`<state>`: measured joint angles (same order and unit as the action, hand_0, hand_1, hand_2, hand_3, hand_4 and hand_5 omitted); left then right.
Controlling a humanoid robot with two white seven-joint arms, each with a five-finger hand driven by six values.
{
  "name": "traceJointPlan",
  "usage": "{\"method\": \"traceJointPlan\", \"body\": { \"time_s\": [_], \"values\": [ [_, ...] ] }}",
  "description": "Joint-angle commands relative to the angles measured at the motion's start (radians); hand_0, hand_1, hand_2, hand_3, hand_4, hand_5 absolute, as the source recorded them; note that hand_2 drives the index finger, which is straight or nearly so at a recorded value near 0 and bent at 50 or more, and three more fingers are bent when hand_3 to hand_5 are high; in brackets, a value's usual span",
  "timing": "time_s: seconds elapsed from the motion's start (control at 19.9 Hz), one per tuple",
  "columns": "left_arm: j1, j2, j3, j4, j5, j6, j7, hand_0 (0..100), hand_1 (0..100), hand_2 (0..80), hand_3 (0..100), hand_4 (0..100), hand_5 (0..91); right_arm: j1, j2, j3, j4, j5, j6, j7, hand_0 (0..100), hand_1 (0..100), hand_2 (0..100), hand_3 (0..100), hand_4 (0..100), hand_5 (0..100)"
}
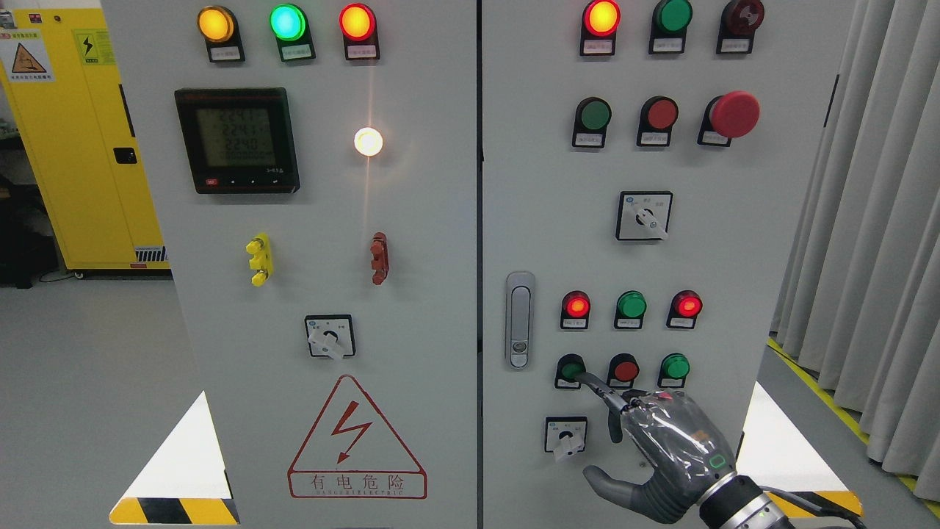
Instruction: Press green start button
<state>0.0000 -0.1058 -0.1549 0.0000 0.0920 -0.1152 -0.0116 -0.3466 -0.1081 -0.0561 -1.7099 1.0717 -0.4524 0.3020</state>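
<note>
Hand beside red button

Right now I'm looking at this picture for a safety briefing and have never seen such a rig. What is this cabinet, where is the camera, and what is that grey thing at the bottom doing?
The picture comes from a camera on a humanoid robot's head, looking straight at a tall grey electrical cabinet with two doors. The doors carry round indicator lamps, push buttons, rotary switches, a black digital meter and a red lightning warning triangle.

The grey thing is the robot's right hand, coming in from the lower right. It holds nothing. Its index finger is stretched out, with the tip at the dark green round push button, leftmost in the lowest row of three on the right door. Whether it is pressing or only touching cannot be told. The other fingers are loosely curled. The left hand is out of view.
</note>
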Motion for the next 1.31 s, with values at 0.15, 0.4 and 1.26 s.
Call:
{"method": "traceJointPlan", "body": {
  "time_s": [0.15, 0.4, 1.26],
  "values": [
    [-0.021, 0.000, 0.000, -0.028, 0.000, 0.000, -0.001, 12, 56, 0.0, 0, 0, 0.0, -0.008, -0.001, 0.019, 0.026, 0.002, 0.023, 0.003, 27, 66, 0, 71, 68, 74],
    [-0.021, 0.000, 0.000, -0.028, 0.000, 0.000, -0.001, 12, 56, 0.0, 0, 0, 0.0, -0.005, -0.001, 0.019, 0.001, -0.009, 0.020, 0.000, 27, 66, 0, 71, 68, 74],
    [-0.021, 0.000, 0.000, -0.028, 0.000, 0.000, -0.001, 12, 56, 0.0, 0, 0, 0.0, 0.112, 0.007, 0.018, -0.229, -0.018, -0.003, -0.044, 29, 66, 0, 71, 68, 74]
  ]
}}
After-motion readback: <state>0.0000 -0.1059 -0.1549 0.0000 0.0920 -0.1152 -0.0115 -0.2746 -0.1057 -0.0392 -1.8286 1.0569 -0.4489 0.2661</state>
